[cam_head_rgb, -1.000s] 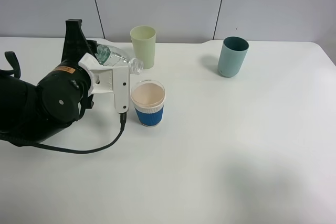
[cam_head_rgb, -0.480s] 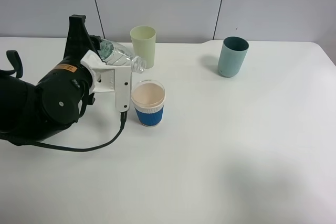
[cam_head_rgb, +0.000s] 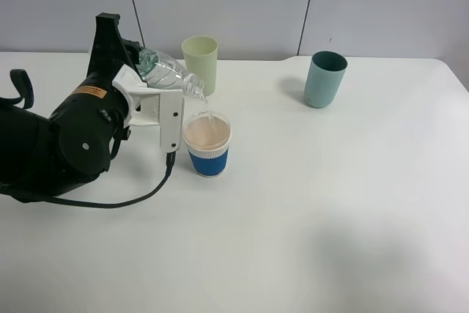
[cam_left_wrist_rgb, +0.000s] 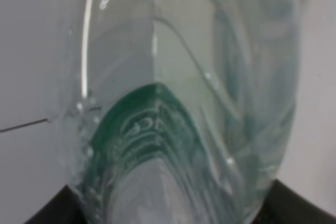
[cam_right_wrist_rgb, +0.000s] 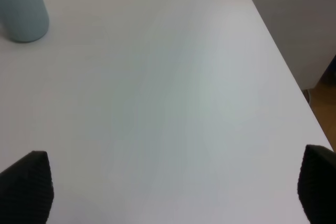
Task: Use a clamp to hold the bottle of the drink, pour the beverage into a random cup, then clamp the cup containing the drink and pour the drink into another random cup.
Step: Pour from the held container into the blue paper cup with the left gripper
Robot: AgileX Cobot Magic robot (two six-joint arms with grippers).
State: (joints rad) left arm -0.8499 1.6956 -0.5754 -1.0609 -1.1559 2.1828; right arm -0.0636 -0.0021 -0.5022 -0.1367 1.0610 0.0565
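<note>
Pouring: my left end effector point(cam_head_rgb: 141, 80) grips the bottle point(cam_head_rgb: 167, 75), tilted neck-down at the left of the tabletop point(cam_head_rgb: 330, 203), and a thin stream of beverage point(cam_head_rgb: 208, 113) falls into the blue-sleeved cup point(cam_head_rgb: 207, 153) on the near side of the pale tumbler point(cam_head_rgb: 200, 64). I judge a gentle tilt, mouth over the cup's centre, avoids splashing. My right end effector point(cam_right_wrist_rgb: 170, 187) hangs open, empty, at the right.

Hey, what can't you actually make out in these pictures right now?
- Left wrist: the bottle fills the blurred frame. Its label marks are unreadable, and the left gripper is mostly cut off by the edge.
- Exterior high: its grip hides behind the white camera mount.
- Exterior high: the blue-sleeved cup fill level; the clear liquid barely shows.
- Right wrist: the right gripper is cut off, only fingertips visible.
</note>
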